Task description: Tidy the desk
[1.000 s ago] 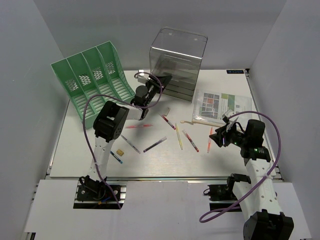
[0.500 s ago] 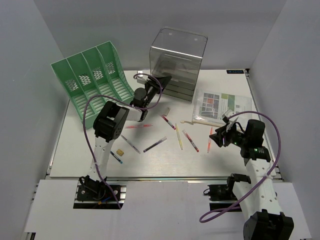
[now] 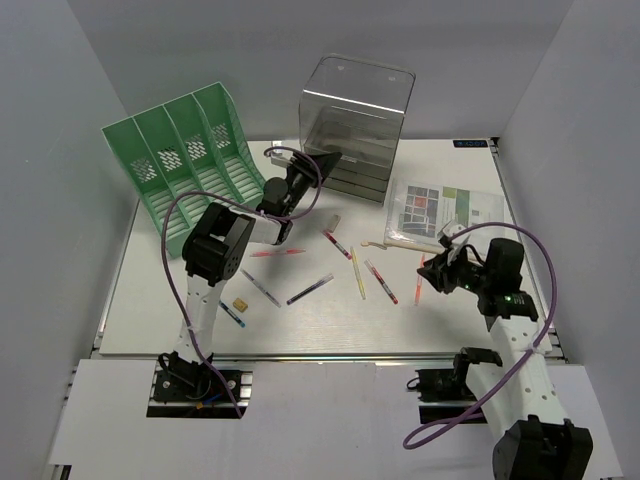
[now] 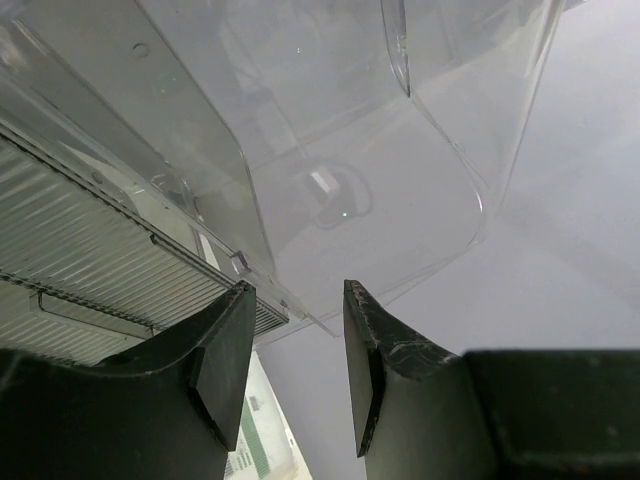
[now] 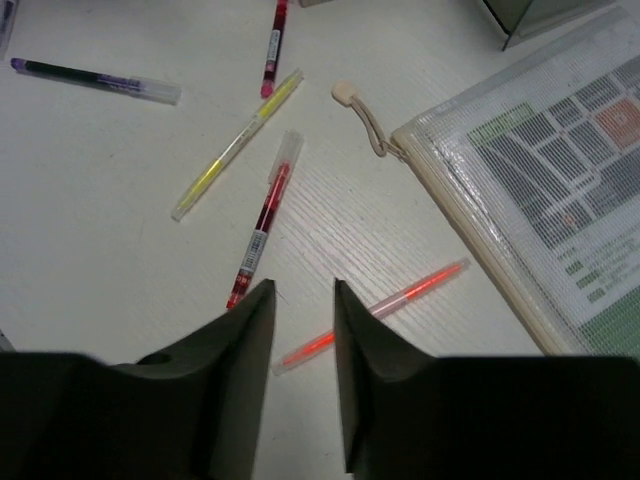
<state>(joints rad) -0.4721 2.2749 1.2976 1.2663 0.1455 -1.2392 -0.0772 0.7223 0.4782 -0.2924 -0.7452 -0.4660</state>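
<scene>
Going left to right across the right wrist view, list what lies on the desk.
dark purple pen with clear cap → clear yellow pen → two dark red pens → clear orange-red pen → white mesh zip pouch of printed paper

Both arms share one build. The left arm point(image 3: 200, 305) has a white, boxy lower link topped by a chunky black joint housing. The right arm point(image 3: 520, 375) shows the same white link and black housing, with a small green light point(image 3: 509, 297) glowing on the black part. A thin purple cable point(image 3: 167, 255) runs along the left arm, and a second purple cable point(image 3: 552, 285) runs along the right one. Each arm has a black block at its foot: the left base point(image 3: 185, 378) and the right base point(image 3: 440, 383).

The left gripper point(image 4: 297, 330) has matte black, wedge-shaped fingers point(image 4: 225, 350) with faintly scuffed edges. The right gripper point(image 5: 300, 300) looks the same, dark and smooth-faced.
</scene>
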